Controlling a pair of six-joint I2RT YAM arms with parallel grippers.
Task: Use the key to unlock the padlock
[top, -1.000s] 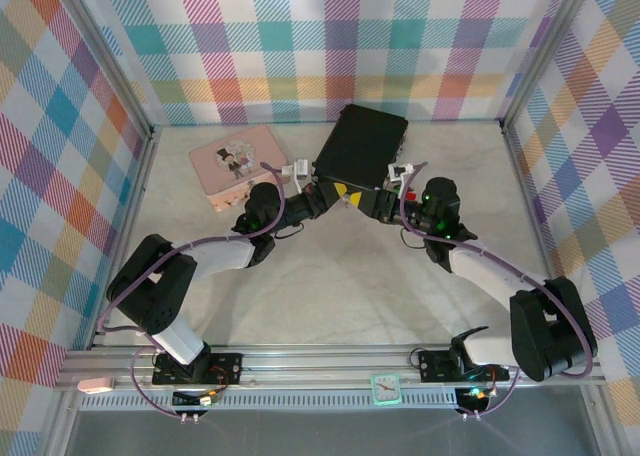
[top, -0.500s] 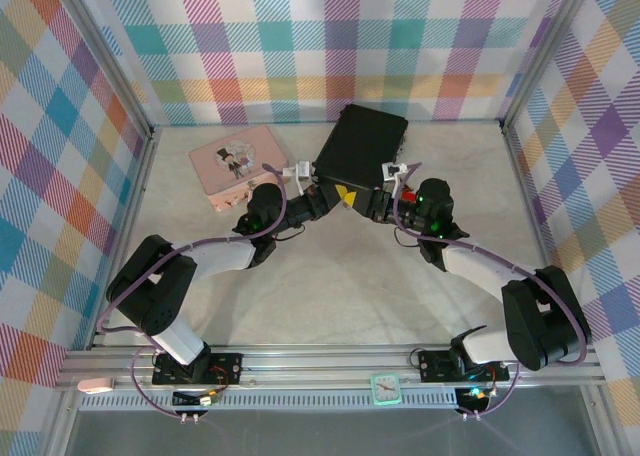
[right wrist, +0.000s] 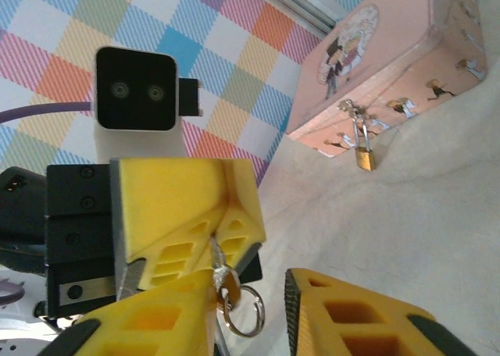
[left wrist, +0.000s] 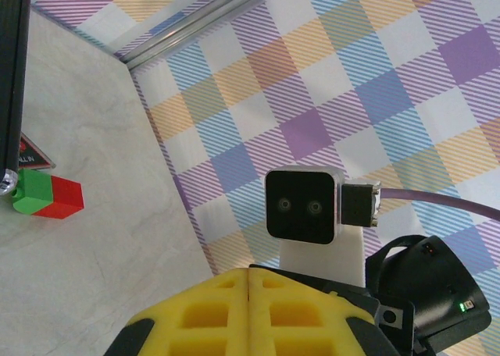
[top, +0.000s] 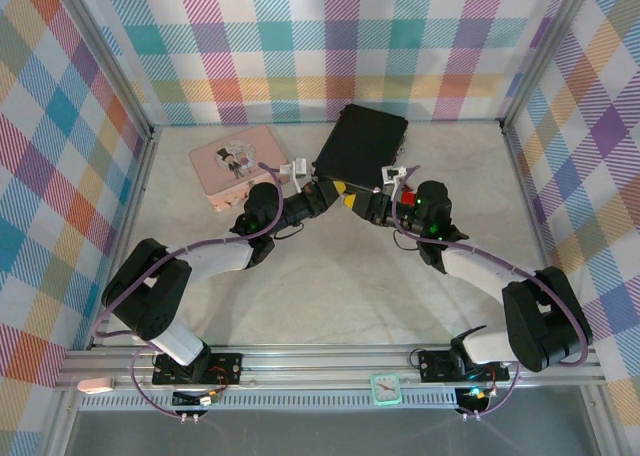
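The key is a slim silver piece with a split ring hanging from its head. My left gripper is shut on its blade, and its yellow fingers show pressed together in the right wrist view. In the left wrist view its pads meet with no gap. My right gripper is open around the key's head, which lies against its left finger; the other finger stands apart. The brass padlock hangs shut from the hasp of the pink tin.
The pink tin sits at the back left of the table. A black box lies just behind both grippers. A red and a green block sit by the box's corner. Plaid walls enclose the table.
My right gripper has moved left, up to the left gripper, and its jaws have narrowed around the key's head. The left gripper has stayed shut on the key.
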